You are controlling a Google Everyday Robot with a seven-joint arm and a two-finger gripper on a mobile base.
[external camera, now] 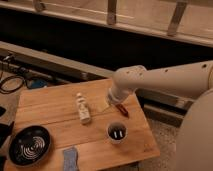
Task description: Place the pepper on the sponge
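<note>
Dark red pepper (122, 110) at end effector (116, 104), blue-grey sponge (70, 158) lying flat

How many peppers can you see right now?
1: the pepper is at the gripper, over the table, just behind the cup. Others could be hidden behind the arm.

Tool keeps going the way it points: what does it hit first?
The tool hangs over the right side of the table, pointing down, pepper at its tip. Straight on, probably bare table wood just behind the cup; depth is unclear.
</note>
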